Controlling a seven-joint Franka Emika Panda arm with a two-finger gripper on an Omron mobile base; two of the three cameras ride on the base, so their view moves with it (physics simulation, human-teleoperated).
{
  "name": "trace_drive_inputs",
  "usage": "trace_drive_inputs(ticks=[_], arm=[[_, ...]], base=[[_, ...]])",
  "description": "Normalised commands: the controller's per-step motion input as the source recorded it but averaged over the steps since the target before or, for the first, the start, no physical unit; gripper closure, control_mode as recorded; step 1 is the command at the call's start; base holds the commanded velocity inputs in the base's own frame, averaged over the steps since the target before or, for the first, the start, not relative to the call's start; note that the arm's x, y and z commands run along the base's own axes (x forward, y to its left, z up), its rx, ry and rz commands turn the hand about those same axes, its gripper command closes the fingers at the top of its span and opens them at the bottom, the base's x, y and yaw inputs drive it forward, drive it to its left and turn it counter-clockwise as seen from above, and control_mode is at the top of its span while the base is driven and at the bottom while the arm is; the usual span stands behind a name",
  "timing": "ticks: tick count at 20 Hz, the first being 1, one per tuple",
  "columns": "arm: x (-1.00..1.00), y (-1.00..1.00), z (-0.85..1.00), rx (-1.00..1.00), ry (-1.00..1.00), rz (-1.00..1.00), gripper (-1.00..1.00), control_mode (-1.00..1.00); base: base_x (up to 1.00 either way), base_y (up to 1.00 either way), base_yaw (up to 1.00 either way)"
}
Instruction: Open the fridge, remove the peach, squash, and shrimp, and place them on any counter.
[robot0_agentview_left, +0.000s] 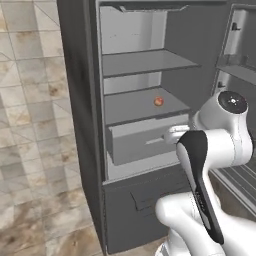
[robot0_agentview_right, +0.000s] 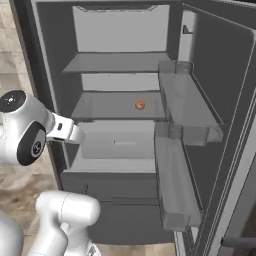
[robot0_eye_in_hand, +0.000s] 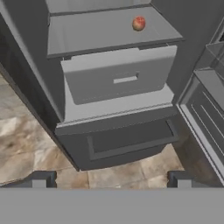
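Observation:
The fridge (robot0_agentview_left: 80, 100) stands open, its pale shelves facing me. A small orange-red peach (robot0_agentview_left: 158, 101) rests alone on the middle shelf, toward the right (robot0_agentview_right: 140, 104), and lies at the top of the hand view (robot0_eye_in_hand: 138, 23). My gripper (robot0_eye_in_hand: 110, 180) is open with its fingertips (robot0_eye_in_hand: 39, 179) wide apart and nothing between them. It hovers in front of the fridge, below and short of the peach. The squash, the shrimp and the counter are out of view.
A grey drawer (robot0_eye_in_hand: 122, 78) under the peach's shelf is pushed in. The fridge door (robot0_agentview_right: 210, 75) is swung wide to the right, with clear bins (robot0_agentview_right: 180, 100) on its inside. A lower freezer front (robot0_eye_in_hand: 127, 138) sits above the tiled floor (robot0_agentview_left: 30, 150).

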Motion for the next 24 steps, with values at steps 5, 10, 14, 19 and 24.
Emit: trace_drive_inputs(ticks=[5,10,14,19,24], arm=[[0.0,0.0,0.0,0.0,0.0,0.0,-1.0,1.0],[0.0,0.0,0.0,0.0,0.0,0.0,-1.0,1.0],[0.0,0.0,0.0,0.0,0.0,0.0,-1.0,1.0],[0.31,-0.12,-0.04,0.02,0.06,-0.03,-1.0,-1.0],[0.22,-0.29,-0.08,0.02,0.11,-0.08,-1.0,-1.0]], base=[[0.74,-0.07,-0.1],[0.74,-0.07,-0.12],[0.75,-0.1,-0.09],[0.48,-0.14,-0.05],[0.0,0.0,0.0]])
